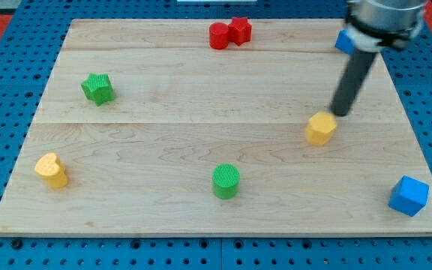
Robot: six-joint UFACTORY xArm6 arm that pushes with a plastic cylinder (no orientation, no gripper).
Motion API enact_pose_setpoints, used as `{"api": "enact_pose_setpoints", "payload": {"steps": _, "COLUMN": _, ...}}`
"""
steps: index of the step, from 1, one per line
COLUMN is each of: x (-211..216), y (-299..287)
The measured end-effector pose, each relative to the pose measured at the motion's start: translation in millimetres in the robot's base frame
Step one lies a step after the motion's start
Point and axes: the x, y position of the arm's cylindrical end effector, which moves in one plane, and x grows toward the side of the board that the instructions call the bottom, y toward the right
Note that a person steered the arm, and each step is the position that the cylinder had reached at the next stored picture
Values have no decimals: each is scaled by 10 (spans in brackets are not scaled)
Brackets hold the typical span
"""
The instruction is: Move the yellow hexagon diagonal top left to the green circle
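The yellow hexagon sits right of the board's middle. The green circle stands near the view's bottom centre, to the lower left of the hexagon. My tip is on the board just to the upper right of the yellow hexagon, very close to it or touching it. The dark rod rises from the tip toward the view's top right.
A green star is at the left. A yellow heart is at the bottom left. A red circle and a red star touch at the top centre. A blue cube is at the bottom right. Another blue block is partly hidden behind the arm.
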Motion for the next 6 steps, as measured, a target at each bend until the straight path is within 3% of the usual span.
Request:
{"api": "enact_pose_setpoints", "payload": {"steps": 1, "x": -8, "y": 926}}
{"api": "enact_pose_setpoints", "payload": {"steps": 2, "x": 531, "y": 891}}
{"api": "enact_pose_setpoints", "payload": {"steps": 3, "x": 537, "y": -244}}
{"api": "enact_pose_setpoints", "payload": {"steps": 4, "x": 278, "y": -1277}}
{"api": "enact_pose_setpoints", "payload": {"steps": 5, "x": -70, "y": -748}}
{"api": "enact_pose_setpoints", "payload": {"steps": 6, "x": -992, "y": -568}}
